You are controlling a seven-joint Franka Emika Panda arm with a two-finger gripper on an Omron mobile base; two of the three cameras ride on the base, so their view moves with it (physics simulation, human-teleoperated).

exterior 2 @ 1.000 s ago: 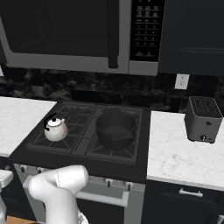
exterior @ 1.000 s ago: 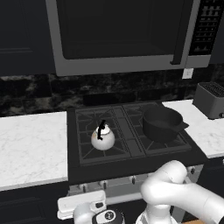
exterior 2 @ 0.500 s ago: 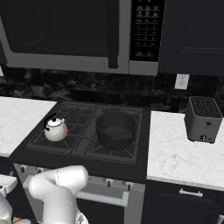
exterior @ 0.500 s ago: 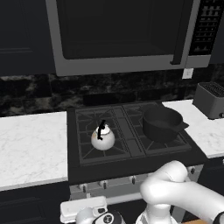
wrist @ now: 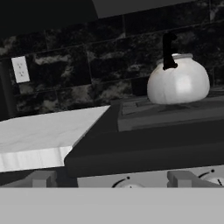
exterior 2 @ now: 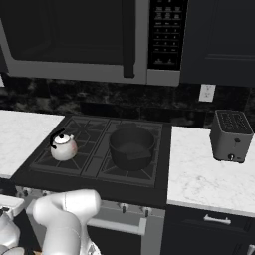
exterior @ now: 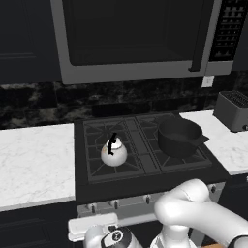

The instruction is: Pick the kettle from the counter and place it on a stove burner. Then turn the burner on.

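The silvery-white kettle (exterior: 114,153) (exterior 2: 63,146) with its black arched handle stands upright on the front-left stove burner (exterior: 99,168) of the black cooktop. The hand view looks across at the kettle (wrist: 177,83) from in front of the stove's front edge, and nothing touches it. Two control knobs (wrist: 127,183) sit just ahead of the hand. The white marble counter (exterior: 34,160) (wrist: 43,127) lies left of the stove. My arm bends down in front of the stove, its wrist end (exterior: 116,237) low by the oven handle. The fingers are hidden; nothing is held.
A large black pot (exterior: 179,138) (exterior 2: 132,147) sits on the front-right grate. A toaster (exterior: 235,111) (exterior 2: 230,135) stands on the right counter. A microwave (exterior: 131,38) hangs over the cooktop. The oven handle (exterior: 92,224) runs below the knobs.
The arm's elbow has shifted very slightly in front of the stove. The kettle and pot have not moved.
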